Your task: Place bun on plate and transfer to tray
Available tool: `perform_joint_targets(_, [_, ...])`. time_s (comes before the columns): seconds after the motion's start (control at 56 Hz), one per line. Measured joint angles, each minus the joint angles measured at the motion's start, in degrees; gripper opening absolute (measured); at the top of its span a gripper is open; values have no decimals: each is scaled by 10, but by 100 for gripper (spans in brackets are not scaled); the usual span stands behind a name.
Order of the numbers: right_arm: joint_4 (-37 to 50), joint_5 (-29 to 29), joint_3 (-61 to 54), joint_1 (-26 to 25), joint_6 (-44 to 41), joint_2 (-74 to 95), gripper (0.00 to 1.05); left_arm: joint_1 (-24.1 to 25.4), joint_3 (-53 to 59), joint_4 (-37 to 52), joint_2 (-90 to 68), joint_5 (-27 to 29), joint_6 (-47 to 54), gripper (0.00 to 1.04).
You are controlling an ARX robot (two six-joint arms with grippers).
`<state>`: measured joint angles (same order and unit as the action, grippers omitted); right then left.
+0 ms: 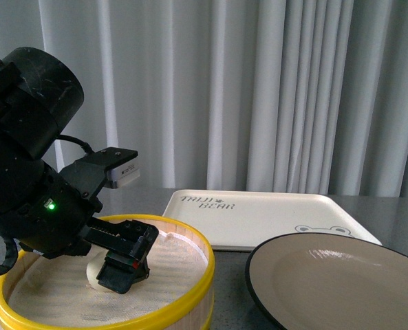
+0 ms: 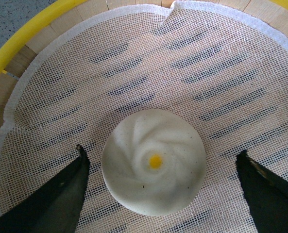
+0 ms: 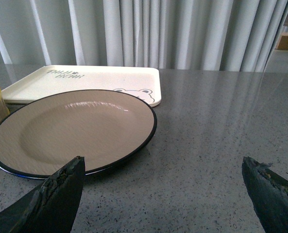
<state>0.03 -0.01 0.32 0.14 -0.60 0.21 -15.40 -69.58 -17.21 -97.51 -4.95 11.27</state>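
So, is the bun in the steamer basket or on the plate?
In the basket: the bun sits on its mesh liner; the plate is empty.

A yellow-rimmed bamboo steamer basket (image 1: pixel 208 275), lined with white mesh cloth (image 2: pixel 182 73), is sitting on the grey speckled tabletop (image 3: pixel 221 145); pale curtains (image 1: pixel 259 89) are hanging behind.

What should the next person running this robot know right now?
The left gripper is open, its fingers either side of the small cream-white pleated steamed bun, not gripping it.
The right gripper is open and empty, near the large round beige-brown black-rimmed plate.
The bun sits on mesh inside the yellow-rimmed bamboo steamer basket. The plate is empty, in front of the flat cream-white rectangular plastic tray, also empty.
Done: nothing placed yet.
Left: grasp the bun, set it on the plate, move the plate onto the tray.
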Motion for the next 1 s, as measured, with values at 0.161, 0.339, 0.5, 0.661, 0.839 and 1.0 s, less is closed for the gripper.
perform_joint_targets(0.161, [0, 0, 0, 0, 0, 0, 96, -1, 0, 0, 0, -3, -7, 62])
perform_joint_targets(0.339, [0, 0, 0, 0, 0, 0, 96, -2, 2, 9, 1, -15, -9, 34])
perform_joint_targets(0.5, [0, 0, 0, 0, 0, 0, 96, -5, 7, 19, 4, -23, -8, 13])
perform_joint_targets(0.661, [0, 0, 0, 0, 0, 0, 96, -5, 0, 34, 9, -34, -6, 4])
perform_joint_targets(0.839, [0, 0, 0, 0, 0, 0, 96, -14, -39, 68, 10, -57, 11, 4])
perform_joint_targets(1.0, [0, 0, 0, 0, 0, 0, 96, -73, -82, 91, -6, -117, 38, 4])
